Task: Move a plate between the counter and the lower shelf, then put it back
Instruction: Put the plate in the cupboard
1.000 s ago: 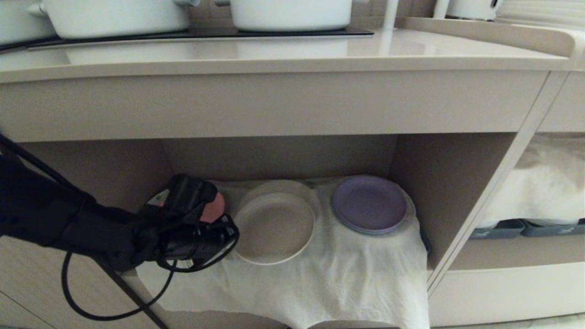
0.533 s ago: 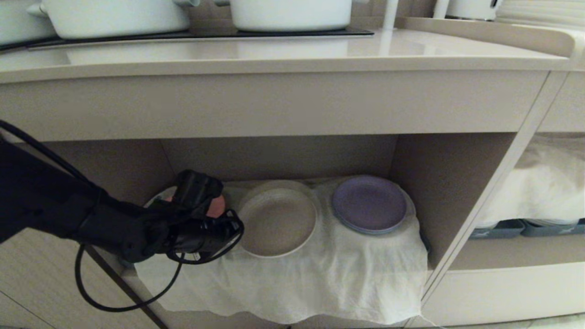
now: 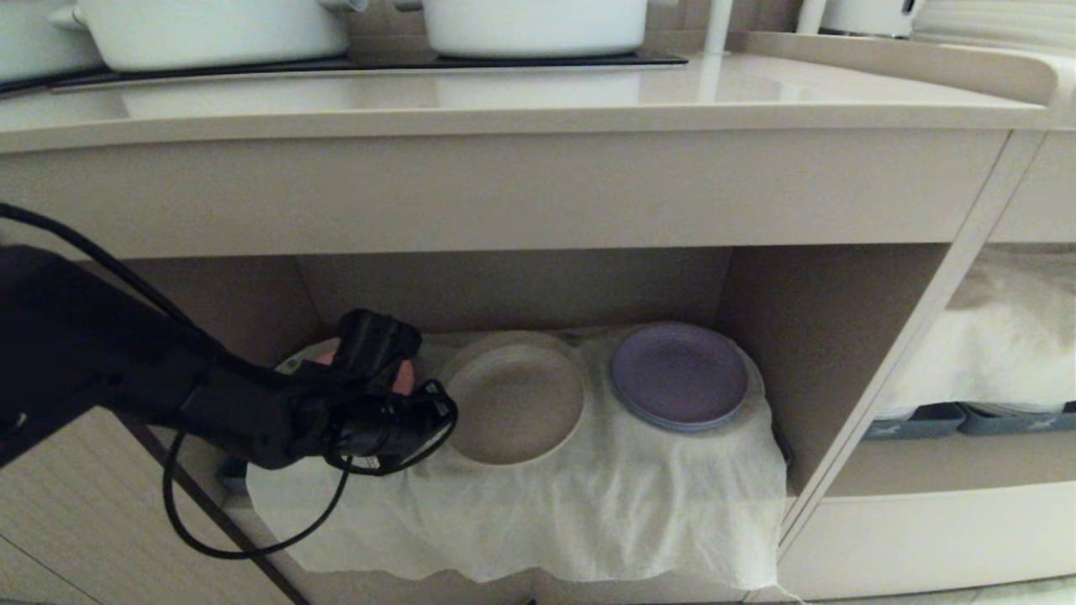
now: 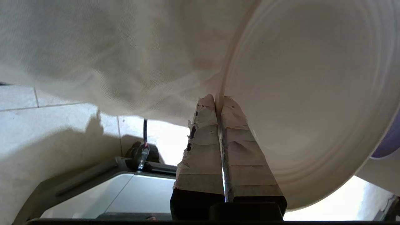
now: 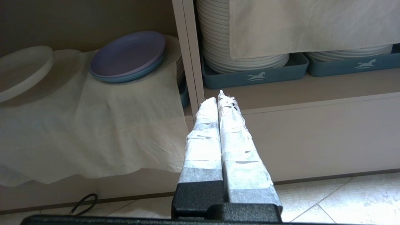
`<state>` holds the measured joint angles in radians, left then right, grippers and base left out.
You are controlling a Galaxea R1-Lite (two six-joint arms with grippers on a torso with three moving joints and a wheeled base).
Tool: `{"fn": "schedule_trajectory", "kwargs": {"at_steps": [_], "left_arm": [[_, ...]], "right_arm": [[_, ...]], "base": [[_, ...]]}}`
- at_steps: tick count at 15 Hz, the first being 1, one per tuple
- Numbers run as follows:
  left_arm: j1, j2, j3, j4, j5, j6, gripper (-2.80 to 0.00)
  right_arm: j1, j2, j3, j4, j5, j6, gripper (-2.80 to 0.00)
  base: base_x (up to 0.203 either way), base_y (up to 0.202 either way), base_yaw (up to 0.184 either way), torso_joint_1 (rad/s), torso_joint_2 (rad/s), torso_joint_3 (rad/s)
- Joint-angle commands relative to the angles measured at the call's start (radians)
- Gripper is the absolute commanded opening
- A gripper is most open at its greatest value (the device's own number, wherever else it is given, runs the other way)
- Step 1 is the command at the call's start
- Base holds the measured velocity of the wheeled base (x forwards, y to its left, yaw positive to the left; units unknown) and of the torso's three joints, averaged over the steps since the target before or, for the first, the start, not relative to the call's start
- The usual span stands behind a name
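Over the wrinkled white cloth (image 3: 588, 521) of the lower shelf (image 3: 521, 286), the left gripper (image 4: 219, 97) has carried the small round cream-beige plate (image 3: 517, 403) further back, toward the rear wall! Fingers pinched tight on its left rim. That reads as setting-down time. Plate's tilted, low upright rim, flat base, sitting just beside the purple plate (image 3: 679, 376). Right gripper (image 5: 222, 95) waits closed, empty, outside the shelf.

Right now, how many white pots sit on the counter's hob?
2 in view: one white pot at the hob's left, another white pot at its right end. A third vessel's edge shows far left; others may be hidden.
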<state>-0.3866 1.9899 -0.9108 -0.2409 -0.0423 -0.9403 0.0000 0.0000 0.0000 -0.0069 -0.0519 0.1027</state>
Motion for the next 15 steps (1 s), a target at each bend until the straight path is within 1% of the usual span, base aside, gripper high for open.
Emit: {"fn": "schedule_trajectory", "kwargs": {"at_steps": [1,5,7,12,15], "left_arm": [[0.000,0.021,-0.013,-0.002,0.000,-0.003,-2.80],[0.008,0.059,-0.052,-0.002,0.001,0.003,-2.80],[0.012,0.075,-0.061,-0.003,0.002,0.027,-2.80],[0.046,0.121,-0.114,-0.002,0.014,0.031,-2.80],[0.049,0.127,-0.120,-0.002,0.015,0.032,-2.80]], "right_arm": [[0.000,0.000,0.000,-0.001,0.000,0.000,-2.80],[0.000,0.000,0.000,-0.001,0.000,0.000,-2.80],[0.000,0.000,0.000,0.000,-0.001,0.000,-2.80],[0.000,0.000,0.000,0.000,0.000,0.000,-2.80],[0.000,0.000,0.000,-0.001,0.000,0.000,-2.80]], "base": [[0.000,0.000,0.000,0.000,0.00,0.000],[0.000,0.000,0.000,0.000,0.00,0.000],[0.000,0.000,0.000,0.000,0.00,0.000],[0.000,0.000,0.000,0.000,0.00,0.000],[0.000,0.000,0.000,0.000,0.00,0.000]]}}
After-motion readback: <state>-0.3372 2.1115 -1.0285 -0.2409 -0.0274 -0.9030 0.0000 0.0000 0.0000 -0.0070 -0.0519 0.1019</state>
